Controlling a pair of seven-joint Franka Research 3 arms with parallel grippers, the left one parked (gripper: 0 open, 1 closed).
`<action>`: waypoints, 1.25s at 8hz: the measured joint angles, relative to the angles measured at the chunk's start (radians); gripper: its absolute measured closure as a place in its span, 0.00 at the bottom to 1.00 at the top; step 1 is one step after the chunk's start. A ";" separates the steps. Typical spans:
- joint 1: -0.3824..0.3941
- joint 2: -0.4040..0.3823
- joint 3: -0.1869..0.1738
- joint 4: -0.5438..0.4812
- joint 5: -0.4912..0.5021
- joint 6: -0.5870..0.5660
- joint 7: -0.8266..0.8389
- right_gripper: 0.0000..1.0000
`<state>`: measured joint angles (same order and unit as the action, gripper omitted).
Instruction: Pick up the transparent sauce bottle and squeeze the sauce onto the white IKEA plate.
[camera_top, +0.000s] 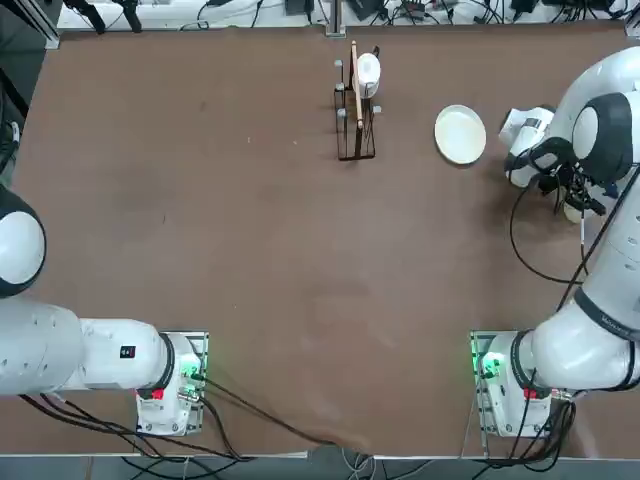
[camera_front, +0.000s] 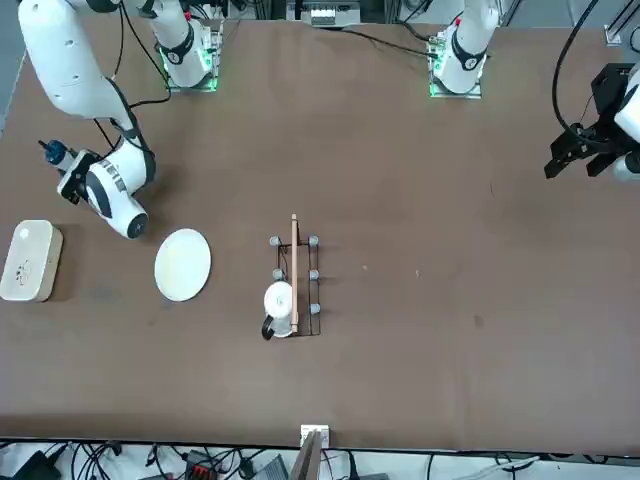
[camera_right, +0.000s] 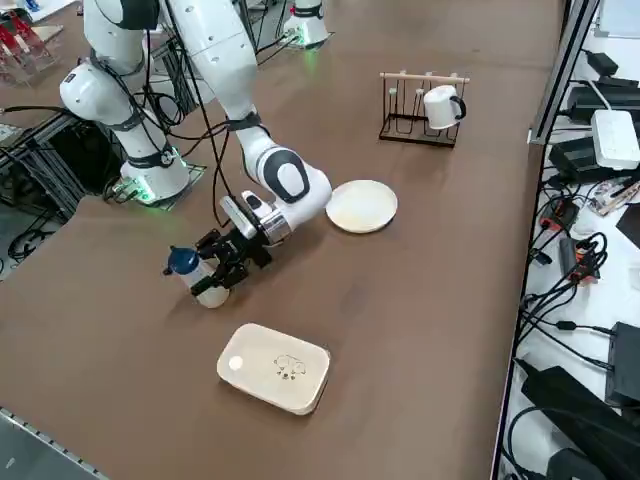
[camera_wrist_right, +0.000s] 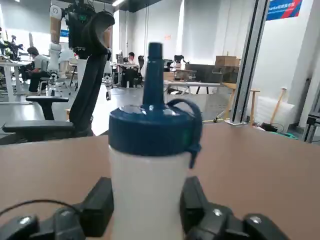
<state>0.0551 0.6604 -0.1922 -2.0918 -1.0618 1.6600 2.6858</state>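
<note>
Item 1: transparent sauce bottle (camera_right: 211, 292), translucent body, blue nozzle cap (camera_wrist_right: 152, 130). Located at the right gripper (camera_wrist_right: 147, 205), near my working arm. I see it upright between the fingers, nozzle uppermost, which should keep the sauce back until I choose to tip it. Whether its base bears on the table (camera_top: 270, 280), I cannot tell.

Item 2: right gripper. Jaws opening on the bottle, one finger at either flank, no gap showing to me. The hold is on the body, below the cap, leaving the nozzle free to pour and putting the pads where a squeeze would count. My judgement: the wall is soft, so too firm a grip could spurt sauce early.

Item 3: white IKEA plate (camera_top: 460, 135), round, flat on the table, at ten o'clock from the bottle. It lies well apart from the rack, with its face open to receive sauce from above.

Item 4: wire rack (camera_front: 312, 290) with white mug (camera_right: 441, 107), at about nine o'clock from the plate, outside the direct route.

Item 5: white box (camera_right: 274, 368), one o'clock from the bottle. I judge the step in hand as letting go of the bottle.
</note>
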 joint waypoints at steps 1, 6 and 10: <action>0.006 -0.001 0.006 0.000 0.000 0.005 0.004 0.04; 0.018 -0.036 0.033 0.002 0.007 0.003 0.006 0.00; 0.044 -0.108 0.099 0.118 0.207 -0.062 -0.124 0.00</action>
<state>0.0990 0.5521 -0.0932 -1.9737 -0.8553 1.5976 2.5621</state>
